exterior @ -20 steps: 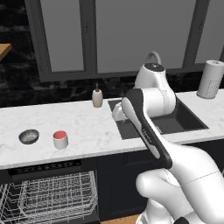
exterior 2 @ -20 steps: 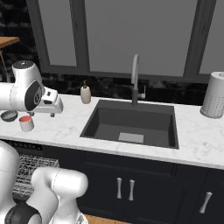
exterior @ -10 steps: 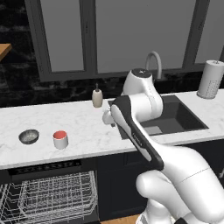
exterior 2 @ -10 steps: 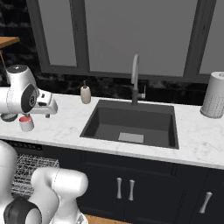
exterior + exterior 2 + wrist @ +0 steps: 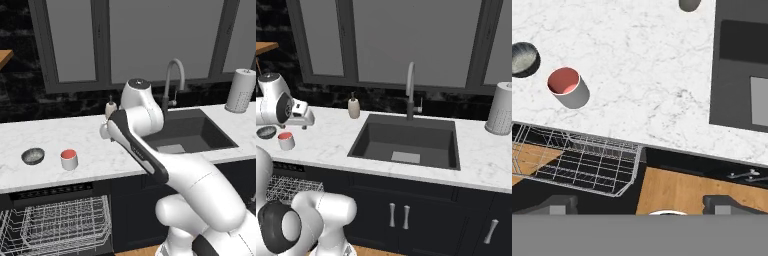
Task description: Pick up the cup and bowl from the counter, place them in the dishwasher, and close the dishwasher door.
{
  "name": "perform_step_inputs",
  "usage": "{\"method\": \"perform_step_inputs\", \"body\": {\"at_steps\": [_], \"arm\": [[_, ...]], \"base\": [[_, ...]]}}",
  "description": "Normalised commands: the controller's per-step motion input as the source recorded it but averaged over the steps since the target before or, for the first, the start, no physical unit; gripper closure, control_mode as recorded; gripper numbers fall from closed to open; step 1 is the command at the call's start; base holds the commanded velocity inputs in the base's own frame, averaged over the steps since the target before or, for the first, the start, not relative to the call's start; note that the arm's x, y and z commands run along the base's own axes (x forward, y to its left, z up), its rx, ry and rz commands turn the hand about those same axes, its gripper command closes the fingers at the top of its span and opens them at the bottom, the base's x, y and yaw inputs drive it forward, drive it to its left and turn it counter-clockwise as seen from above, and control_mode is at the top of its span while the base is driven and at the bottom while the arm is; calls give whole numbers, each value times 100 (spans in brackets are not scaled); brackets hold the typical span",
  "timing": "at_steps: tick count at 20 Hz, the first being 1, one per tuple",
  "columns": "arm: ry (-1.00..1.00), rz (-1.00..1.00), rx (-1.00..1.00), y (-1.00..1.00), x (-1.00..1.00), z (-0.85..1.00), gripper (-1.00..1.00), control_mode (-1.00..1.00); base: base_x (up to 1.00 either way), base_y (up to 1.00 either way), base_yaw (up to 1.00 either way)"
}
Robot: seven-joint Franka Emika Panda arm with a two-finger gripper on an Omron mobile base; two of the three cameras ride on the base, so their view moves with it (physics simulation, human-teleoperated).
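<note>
hand view looks straight down: at the bottom edge the two dark fingertips of the gripper stand far apart, jaws wide, with nothing between them. just beyond them, from 9 to 6 o'clock, the silvery wire rack of the dishwasher is pulled out over a wood floor, and the front edge of the counter runs across above it. on the white marble at about 10 o'clock stands the cup, upright, its red inside facing the camera; the bowl sits just beside it toward 9 o'clock, close to the cup but apart from it, partly cut by the frame. the dark sink fills the 2 to 3 o'clock side, and the base of the soap bottle shows at 12 o'clock. left base view has the white arm rising from 5 o'clock and bending over the counter near the middle; the gripper itself is partly hidden behind the arm here. the rack lies at 7 o'clock under the black vented strip, with the cup and bowl at 9 o'clock near the counter's front edge, well apart from the arm. farther back are the soap bottle, the faucet and, at 2 o'clock, a paper towel roll. right base view shows the hand hanging above the counter at 9 o'clock, with the cup below it and the bowl behind, both resting on the marble.
</note>
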Motion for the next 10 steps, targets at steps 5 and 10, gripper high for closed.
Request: {"method": "perform_step_inputs", "body": {"at_steps": [5,10], "arm": [[2,-2,0,33,50,-13,-100,-100],[11,-4,0,22,40,-51,-100,-100]], "base": [[0,0,0],[0,0,0]]}}
